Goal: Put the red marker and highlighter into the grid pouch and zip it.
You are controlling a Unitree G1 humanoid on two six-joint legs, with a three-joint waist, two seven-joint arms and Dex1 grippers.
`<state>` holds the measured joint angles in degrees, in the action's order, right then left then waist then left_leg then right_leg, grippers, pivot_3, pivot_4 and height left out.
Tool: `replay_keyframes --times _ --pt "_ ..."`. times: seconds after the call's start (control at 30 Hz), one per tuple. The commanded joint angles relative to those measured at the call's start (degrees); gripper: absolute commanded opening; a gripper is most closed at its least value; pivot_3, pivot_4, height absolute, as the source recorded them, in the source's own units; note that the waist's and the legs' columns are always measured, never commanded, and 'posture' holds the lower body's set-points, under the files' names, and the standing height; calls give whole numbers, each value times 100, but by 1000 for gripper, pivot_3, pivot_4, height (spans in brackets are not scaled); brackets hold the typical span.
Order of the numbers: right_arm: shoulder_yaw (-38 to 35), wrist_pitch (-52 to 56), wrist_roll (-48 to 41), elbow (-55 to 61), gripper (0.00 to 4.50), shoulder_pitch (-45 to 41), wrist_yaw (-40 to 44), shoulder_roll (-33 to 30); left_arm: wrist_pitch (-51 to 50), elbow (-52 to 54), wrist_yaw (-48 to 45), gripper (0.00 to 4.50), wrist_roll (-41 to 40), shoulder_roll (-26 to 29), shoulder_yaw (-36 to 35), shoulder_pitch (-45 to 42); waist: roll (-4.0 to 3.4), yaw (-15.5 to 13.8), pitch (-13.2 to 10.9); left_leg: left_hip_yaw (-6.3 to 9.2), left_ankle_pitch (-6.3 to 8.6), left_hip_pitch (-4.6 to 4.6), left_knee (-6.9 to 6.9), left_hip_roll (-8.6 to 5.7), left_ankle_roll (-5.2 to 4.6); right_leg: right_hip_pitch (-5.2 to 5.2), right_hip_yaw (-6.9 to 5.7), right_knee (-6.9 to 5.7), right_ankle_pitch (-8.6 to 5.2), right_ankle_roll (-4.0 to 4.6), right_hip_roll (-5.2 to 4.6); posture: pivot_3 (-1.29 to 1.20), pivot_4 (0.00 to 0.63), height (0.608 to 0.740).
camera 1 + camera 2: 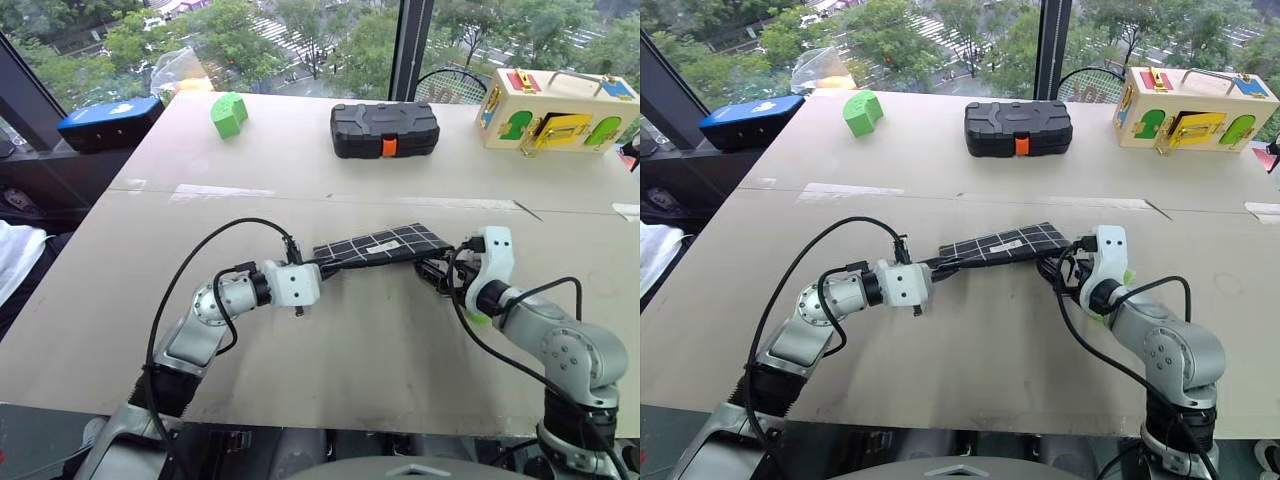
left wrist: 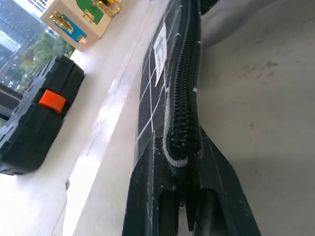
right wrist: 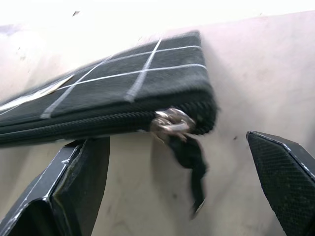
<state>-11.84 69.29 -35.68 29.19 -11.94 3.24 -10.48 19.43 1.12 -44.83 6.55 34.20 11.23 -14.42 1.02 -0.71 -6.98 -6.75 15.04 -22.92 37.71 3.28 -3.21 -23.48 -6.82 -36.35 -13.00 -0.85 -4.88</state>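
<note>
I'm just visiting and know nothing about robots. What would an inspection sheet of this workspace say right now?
Surface: pale table, a seam running across it.
Job's things: grid pouch lifted at one end, zipper slider near its far corner; marker and highlighter not seen.
Clutter: black case with orange latch, green block, blue box, wooden latch box, all at the far edge.
Grippers: left gripper shut on the pouch's end; right gripper open, either side of the pull cord.
Cables: black cables looping along both arms.
Surroundings: windows, trees outside.
</note>
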Motion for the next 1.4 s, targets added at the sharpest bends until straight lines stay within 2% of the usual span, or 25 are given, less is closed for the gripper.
replay_keyframes --times 0.03,0.2,0.23,0.47,0.67,1.1,1.4 --pt "-1 -162 38 74 3242 -63 69 -80 -405 623 23 0 -116 18 -102 -18 -2 7 -1 0 -1 0 0 0 1 0 1 -1 0 0 0 0 150 740" --pt "160 -268 62 293 688 85 317 -351 -691 779 -2 0 -132 64 -137 -57 -5 17 -3 -3 -4 5 0 0 7 0 5 -6 -1 -1 3 0 150 740" --pt "170 -275 64 327 67 112 348 -404 -733 805 -11 0 -141 75 -144 -65 -5 17 -3 -3 -4 5 0 0 7 -1 5 -6 -1 -2 3 0 150 740" --pt "372 -196 -33 788 67 439 859 -1147 -955 869 -9 0 -86 139 -147 -218 -6 -2 -4 -3 2 4 0 0 -3 0 7 -3 -2 -3 1 0 150 740" --pt "552 -8 -429 1045 67 344 1328 -1487 -800 733 23 0 -89 176 -140 -242 -8 18 -5 -3 3 6 0 1 -5 -1 8 -1 -3 -5 3 0 150 740" --pt "730 631 -736 448 67 -482 1221 -896 -243 423 35 0 59 13 133 -485 -8 0 -6 -3 4 2 0 0 -6 -1 7 3 -2 -3 2 0 150 740" --pt "1068 902 -1064 15 67 -1217 1682 -687 -110 209 147 0 316 -245 328 -622 -9 8 -6 -3 3 3 0 0 -6 -1 7 1 -2 -3 3 0 150 740"
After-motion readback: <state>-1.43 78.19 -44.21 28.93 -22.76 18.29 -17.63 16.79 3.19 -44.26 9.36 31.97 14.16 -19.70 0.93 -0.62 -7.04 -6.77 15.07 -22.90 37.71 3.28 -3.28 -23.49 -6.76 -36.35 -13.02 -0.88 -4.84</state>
